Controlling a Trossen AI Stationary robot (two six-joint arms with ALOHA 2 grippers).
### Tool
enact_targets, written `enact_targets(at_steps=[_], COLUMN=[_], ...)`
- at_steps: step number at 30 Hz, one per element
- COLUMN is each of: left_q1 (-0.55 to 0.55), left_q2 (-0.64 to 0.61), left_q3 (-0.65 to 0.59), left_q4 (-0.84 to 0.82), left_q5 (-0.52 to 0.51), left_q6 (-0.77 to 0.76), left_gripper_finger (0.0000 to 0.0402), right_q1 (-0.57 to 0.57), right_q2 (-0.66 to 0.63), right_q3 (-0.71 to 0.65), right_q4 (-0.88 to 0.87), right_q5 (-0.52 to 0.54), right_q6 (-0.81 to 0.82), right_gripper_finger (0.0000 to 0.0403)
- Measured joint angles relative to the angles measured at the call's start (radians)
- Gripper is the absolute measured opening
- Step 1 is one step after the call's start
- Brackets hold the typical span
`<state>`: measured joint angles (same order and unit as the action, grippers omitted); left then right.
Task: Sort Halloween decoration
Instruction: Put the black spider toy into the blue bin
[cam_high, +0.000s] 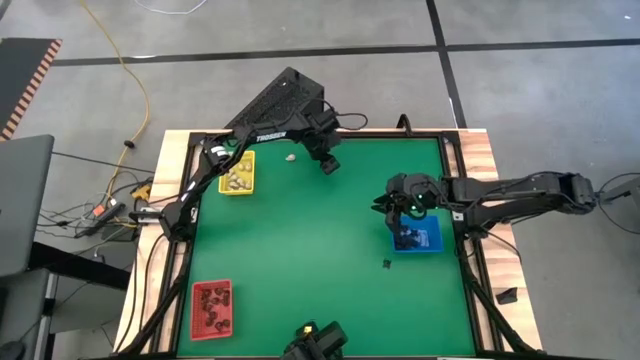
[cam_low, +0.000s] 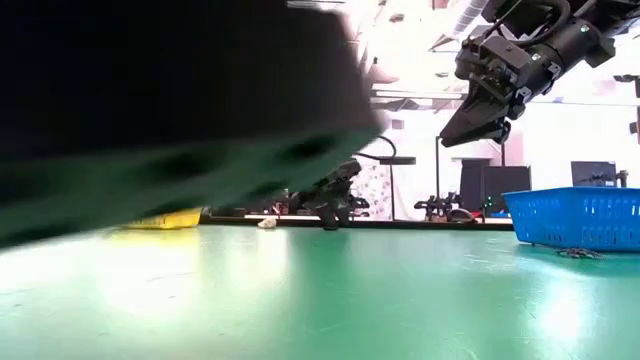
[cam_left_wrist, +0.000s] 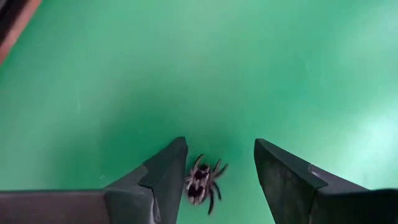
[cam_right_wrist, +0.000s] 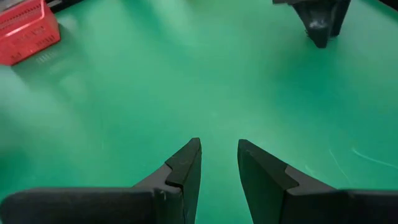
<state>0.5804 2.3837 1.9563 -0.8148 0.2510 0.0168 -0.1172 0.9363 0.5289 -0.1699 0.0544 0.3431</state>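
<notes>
A small black-and-white spider trinket (cam_left_wrist: 202, 183) lies on the green mat (cam_high: 300, 240) near the table's far edge. My left gripper (cam_left_wrist: 221, 165) points steeply down over it, open, with one finger on each side. In the high view the left gripper (cam_high: 328, 163) hides the spider. My right gripper (cam_high: 393, 205) hangs open and holds nothing, high above the mat beside the blue tray (cam_high: 428, 242). A whitish trinket (cam_high: 290, 156) lies on the mat next to the yellow tray (cam_high: 237, 172). A black trinket (cam_high: 386, 264) lies just in front of the blue tray. My left gripper has the spider trinket between its open fingers, which come from above. The spider lies flat on the mat, close against one finger (cam_left_wrist: 168, 174). I cannot tell whether that finger touches it.
The yellow tray holds whitish trinkets. The red tray (cam_high: 211, 305) at the near left and the blue tray hold dark ones. Open mat stretches across the middle and near right. A black shape (cam_low: 170, 100) close to the lens blocks the left half of the low view.
</notes>
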Motion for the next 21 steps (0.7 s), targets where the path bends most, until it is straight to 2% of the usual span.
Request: enact_targets(at_steps=[3,9,21], left_q1=[-0.001,-0.019,-0.063], left_q2=[-0.002,-0.015,-0.020], left_q3=[0.002,0.001,-0.001], left_q4=[-0.073,-0.186,-0.148], left_q5=[0.006,-0.045,-0.159], left_q6=[0.059,0.108,0.214], left_gripper_finger=[0.0183,0.0183,0.0183], right_q1=[0.007,0.006,-0.007], right_q2=[0.000,-0.001,-0.001], right_q3=[0.000,0.000,0.000], right_q4=[0.000,-0.003,-0.002], right_q5=[-0.002,-0.002,-0.001], right_q6=[0.000,-0.009,-0.039], right_gripper_finger=[0.0136,0.0137,0.0137])
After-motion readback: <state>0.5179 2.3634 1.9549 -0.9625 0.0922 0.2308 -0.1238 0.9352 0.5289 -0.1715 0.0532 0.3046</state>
